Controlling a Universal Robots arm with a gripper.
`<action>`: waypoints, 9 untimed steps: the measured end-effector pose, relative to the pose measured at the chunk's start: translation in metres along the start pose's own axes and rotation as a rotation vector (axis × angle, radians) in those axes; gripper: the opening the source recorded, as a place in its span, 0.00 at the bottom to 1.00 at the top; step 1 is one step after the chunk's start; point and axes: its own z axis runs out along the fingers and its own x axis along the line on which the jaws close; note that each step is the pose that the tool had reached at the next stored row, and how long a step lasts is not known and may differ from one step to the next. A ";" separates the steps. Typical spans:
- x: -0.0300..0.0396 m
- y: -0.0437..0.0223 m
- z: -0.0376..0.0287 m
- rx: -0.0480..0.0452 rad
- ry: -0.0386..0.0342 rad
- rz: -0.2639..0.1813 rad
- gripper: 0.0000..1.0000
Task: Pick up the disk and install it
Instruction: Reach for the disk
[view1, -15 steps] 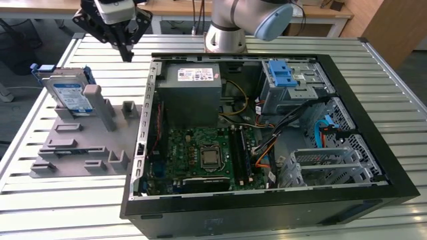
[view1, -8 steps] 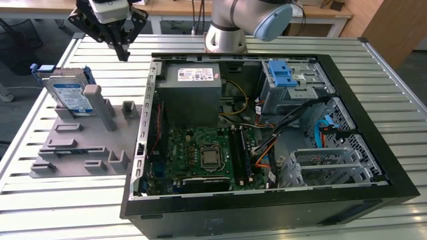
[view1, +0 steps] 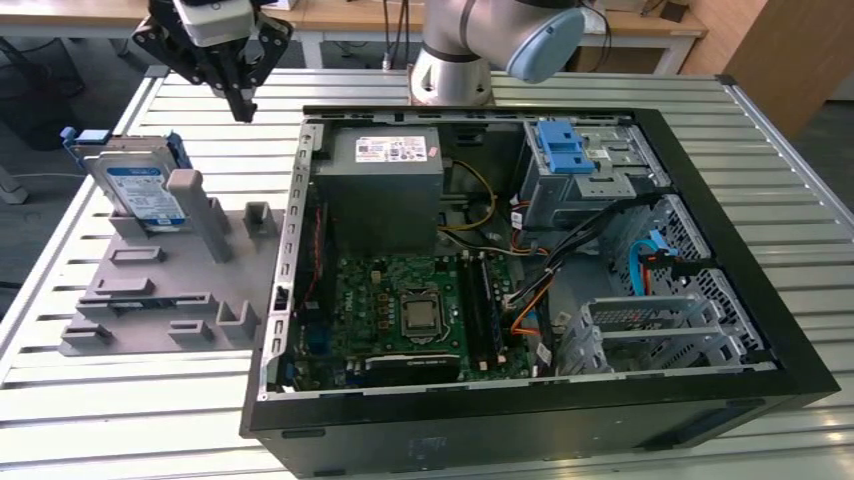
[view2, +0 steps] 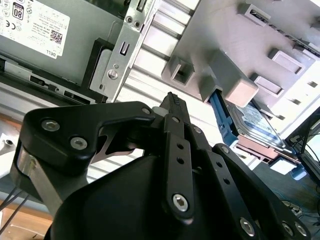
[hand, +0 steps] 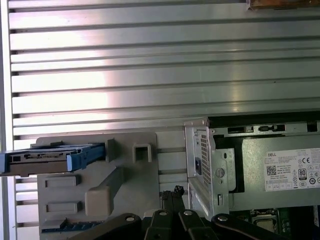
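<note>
The disk (view1: 140, 190), a silver drive with a white-and-blue label in a blue carrier, stands on edge in a grey fixture (view1: 160, 290) on the exterior view's left. In the wrist views the disk (view2: 255, 122) (hand: 50, 159) shows edge-on, slotted into that fixture. My gripper (view1: 242, 108) hangs above the table behind the fixture, between the disk and the open computer case (view1: 534, 420), touching neither. Its black fingers (view2: 172, 102) (hand: 172, 192) are shut together with nothing between them.
The open case holds a grey power-supply box (view1: 380, 160), a motherboard (view1: 400, 310), loose cables and a metal drive bay with a blue latch (view1: 567, 150). The arm's base (view1: 454, 70) stands behind the case on the slatted metal table (view1: 120, 400).
</note>
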 end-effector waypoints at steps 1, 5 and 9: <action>0.0000 0.0000 0.0000 0.0001 0.0000 0.000 0.11; 0.0006 -0.0001 0.0000 0.0000 0.0000 0.000 0.11; 0.0028 -0.0001 0.0002 0.0000 0.0000 0.000 0.11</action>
